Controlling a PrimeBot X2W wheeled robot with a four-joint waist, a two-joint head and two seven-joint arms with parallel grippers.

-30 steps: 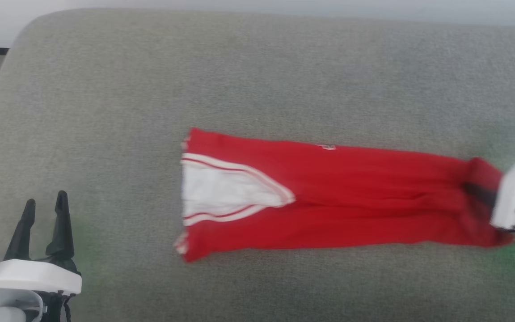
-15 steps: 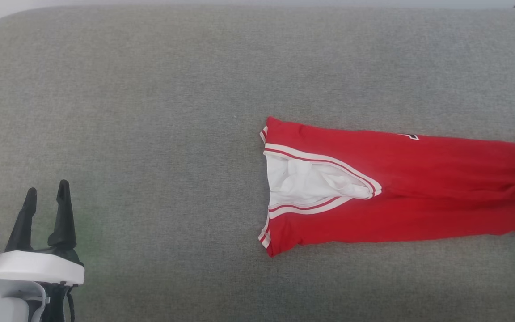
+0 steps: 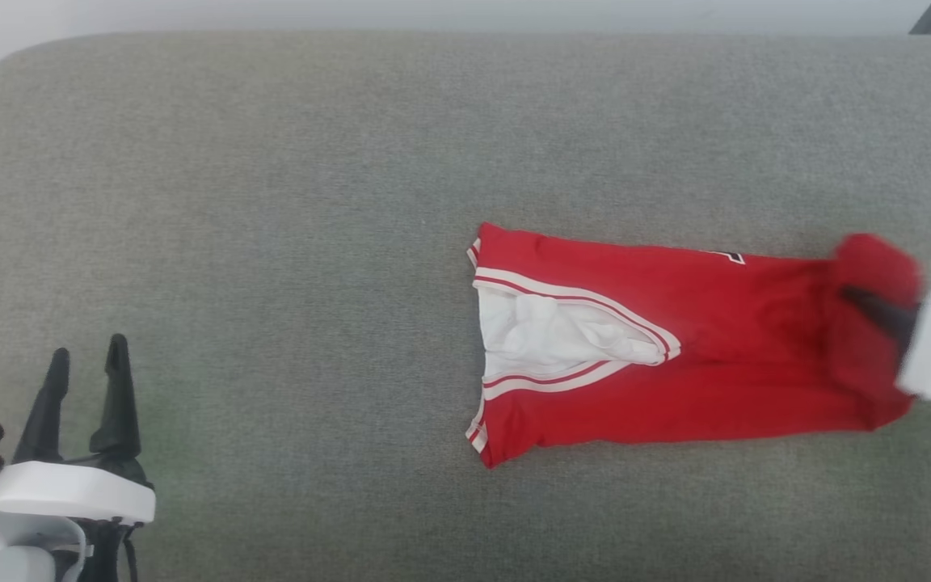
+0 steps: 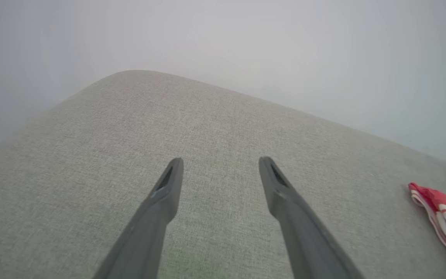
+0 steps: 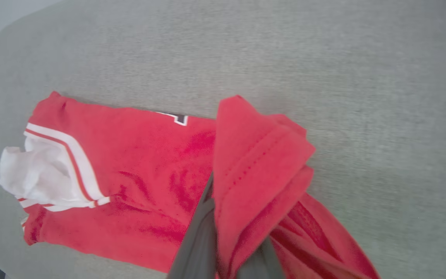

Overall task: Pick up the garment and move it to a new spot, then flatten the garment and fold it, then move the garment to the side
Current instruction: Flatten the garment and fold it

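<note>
The garment (image 3: 676, 356) is lying folded lengthwise nr the right edge of the grey cushion (image 3: 271, 202), its hem end being pinched and raised by the right gripper (image 3: 869, 303), jaws fully closed. The left gripper (image 3: 87, 349) is being held wide open, empty, nr the front-left corner. Cloth's being judged light & limp, w/ the doubled hem favoured for grip. Hem stitching is being shown by the R wrist view, blurred in the head view.
</note>
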